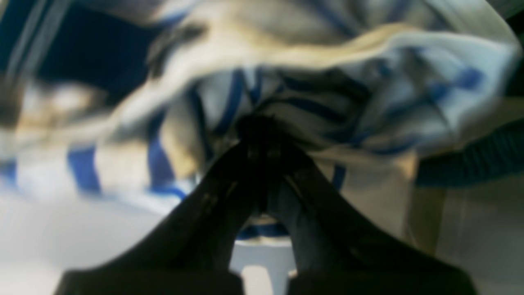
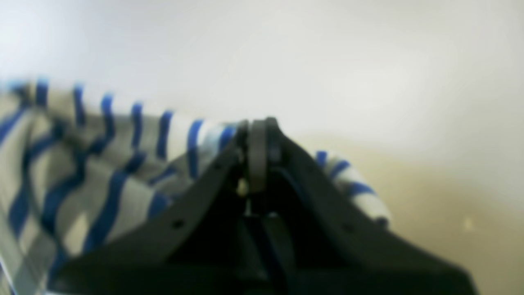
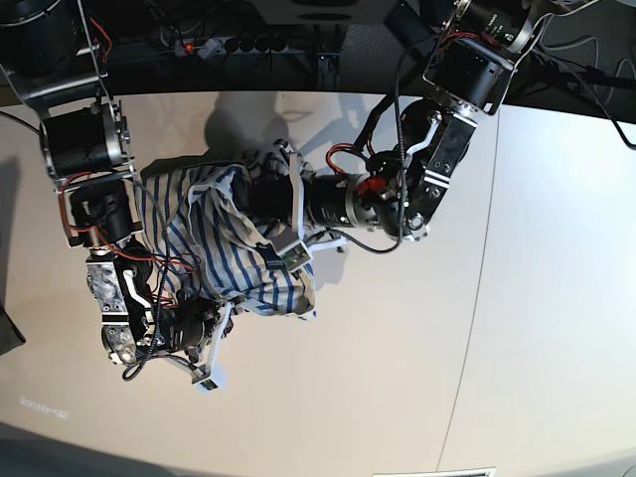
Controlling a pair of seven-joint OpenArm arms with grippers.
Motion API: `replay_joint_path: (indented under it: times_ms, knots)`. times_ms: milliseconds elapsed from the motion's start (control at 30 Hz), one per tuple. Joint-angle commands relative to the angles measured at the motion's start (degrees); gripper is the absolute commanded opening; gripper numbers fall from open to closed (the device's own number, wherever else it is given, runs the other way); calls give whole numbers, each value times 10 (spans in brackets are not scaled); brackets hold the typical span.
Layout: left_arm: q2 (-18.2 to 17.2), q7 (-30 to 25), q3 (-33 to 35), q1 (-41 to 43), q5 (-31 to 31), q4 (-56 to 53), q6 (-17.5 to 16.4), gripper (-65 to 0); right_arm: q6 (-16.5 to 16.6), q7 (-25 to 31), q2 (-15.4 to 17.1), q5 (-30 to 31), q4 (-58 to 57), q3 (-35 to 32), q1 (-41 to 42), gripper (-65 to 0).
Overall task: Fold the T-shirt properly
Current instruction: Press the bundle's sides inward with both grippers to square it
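On the base view's left, the right pincer (image 3: pixel 204 323) is clamped on a hem of the T-shirt (image 3: pixel 214 248), which hangs bunched between the two arms above the desk (image 3: pixel 397 348). The cloth's long axis runs from that pincer up toward the left pincer (image 1: pixel 258 127), also closed on gathered fabric. The left arm looks nearer; cables cross the cloth.

No legible text, label, brand or number in any view. Faint pale marks on the table (image 3: pixel 417 378) near the base view's lower left edge; too small and blurred to read.
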Motion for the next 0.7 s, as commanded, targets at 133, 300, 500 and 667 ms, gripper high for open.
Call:
replay_joint_path:
  times_ms: [133, 300, 500, 667]
  knots:
    - [-35, -36, -11, -44, 0, -20, -3, -650, 15, -21, 48, 76, 12, 3, -7, -650]
    - [-71, -42, -11, -85, 11, -37, -3, -650, 15, -46, 90, 151, 42, 3, -51, -650]
    - [-95, -45, -11, -109, 14, -54, -3, -650, 15, -47, 116, 167, 140, 3, -132, -650]
    - [-99, -50, -11, -110, 18, -54, -3, -650, 15, -57, 123, 168, 226, 10, -207, -650]
